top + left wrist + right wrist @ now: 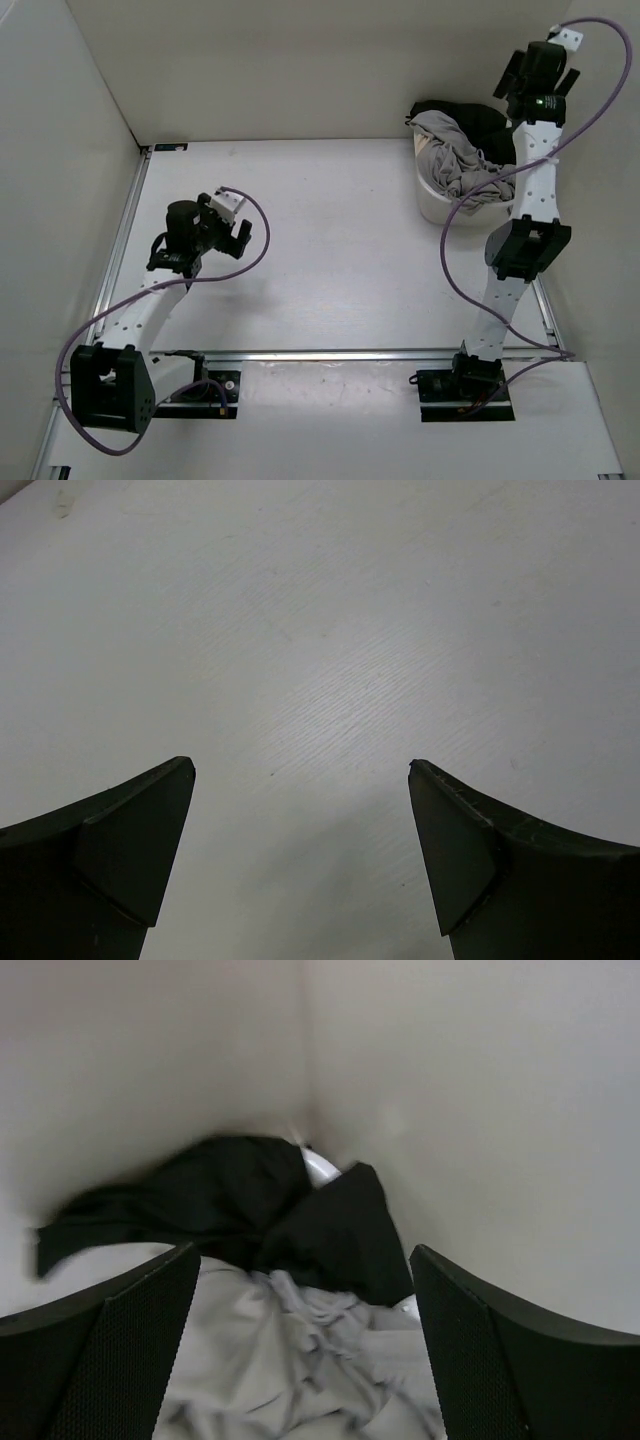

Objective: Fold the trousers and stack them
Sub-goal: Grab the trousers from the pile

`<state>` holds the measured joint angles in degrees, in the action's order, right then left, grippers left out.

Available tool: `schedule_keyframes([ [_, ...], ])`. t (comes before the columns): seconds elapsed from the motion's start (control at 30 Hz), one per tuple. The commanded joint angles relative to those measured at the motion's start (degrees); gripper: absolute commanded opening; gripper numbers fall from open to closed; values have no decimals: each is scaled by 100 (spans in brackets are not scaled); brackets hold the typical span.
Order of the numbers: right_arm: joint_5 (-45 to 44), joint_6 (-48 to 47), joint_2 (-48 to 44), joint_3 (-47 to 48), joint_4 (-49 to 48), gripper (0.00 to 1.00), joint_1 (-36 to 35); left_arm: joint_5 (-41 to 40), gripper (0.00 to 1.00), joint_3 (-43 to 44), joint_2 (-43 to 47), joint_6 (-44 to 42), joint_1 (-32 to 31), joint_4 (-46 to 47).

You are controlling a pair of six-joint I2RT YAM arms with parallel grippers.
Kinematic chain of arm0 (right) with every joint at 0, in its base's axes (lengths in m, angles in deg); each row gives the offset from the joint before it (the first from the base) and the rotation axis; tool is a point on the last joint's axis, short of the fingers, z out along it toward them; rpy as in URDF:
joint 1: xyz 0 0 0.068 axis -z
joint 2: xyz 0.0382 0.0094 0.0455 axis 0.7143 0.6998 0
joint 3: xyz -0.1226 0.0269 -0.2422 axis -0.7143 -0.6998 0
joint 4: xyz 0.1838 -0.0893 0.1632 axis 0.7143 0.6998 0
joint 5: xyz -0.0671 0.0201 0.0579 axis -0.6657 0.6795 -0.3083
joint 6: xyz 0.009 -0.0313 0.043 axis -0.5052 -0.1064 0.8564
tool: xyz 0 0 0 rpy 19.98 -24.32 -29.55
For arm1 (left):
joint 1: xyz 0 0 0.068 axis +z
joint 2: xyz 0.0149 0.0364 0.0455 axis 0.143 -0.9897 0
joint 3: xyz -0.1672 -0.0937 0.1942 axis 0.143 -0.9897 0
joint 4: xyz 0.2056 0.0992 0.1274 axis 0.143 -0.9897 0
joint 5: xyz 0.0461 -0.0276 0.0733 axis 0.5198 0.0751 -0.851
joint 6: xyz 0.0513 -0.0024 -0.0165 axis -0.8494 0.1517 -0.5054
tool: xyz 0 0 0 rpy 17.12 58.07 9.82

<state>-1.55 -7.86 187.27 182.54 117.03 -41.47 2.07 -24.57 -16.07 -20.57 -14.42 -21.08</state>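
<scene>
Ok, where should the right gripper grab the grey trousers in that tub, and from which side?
I'd pinch a raised grey fold of the trousers, crumpled in the white tub. Come straight down from above: the tub's wall blocks the sides, and the black garment lies just behind. The right gripper is open over them.

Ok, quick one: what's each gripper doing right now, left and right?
Left gripper: open, holding nothing, over the table.
Right gripper: open, holding nothing, above the grey trousers in the white tub.
</scene>
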Motion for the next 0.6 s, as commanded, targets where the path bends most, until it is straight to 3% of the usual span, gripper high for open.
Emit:
schedule_keyframes([
  [0.0,1450,357,234,-21,120,90,71,670,100,266,-222,-184,-40,-61],
  [0.13,2022,357,121,-1057,612,99,176,547,100,327,-416,-131,-40,-61],
  [0.23,2286,611,120,-1673,955,99,299,407,100,327,-470,-131,-40,-114],
  [0.47,2577,1306,252,-2053,1009,80,370,353,100,442,-575,-237,-40,-228],
  [0.57,2954,1306,366,-2053,1263,67,370,353,100,494,-575,-289,-40,-333],
])
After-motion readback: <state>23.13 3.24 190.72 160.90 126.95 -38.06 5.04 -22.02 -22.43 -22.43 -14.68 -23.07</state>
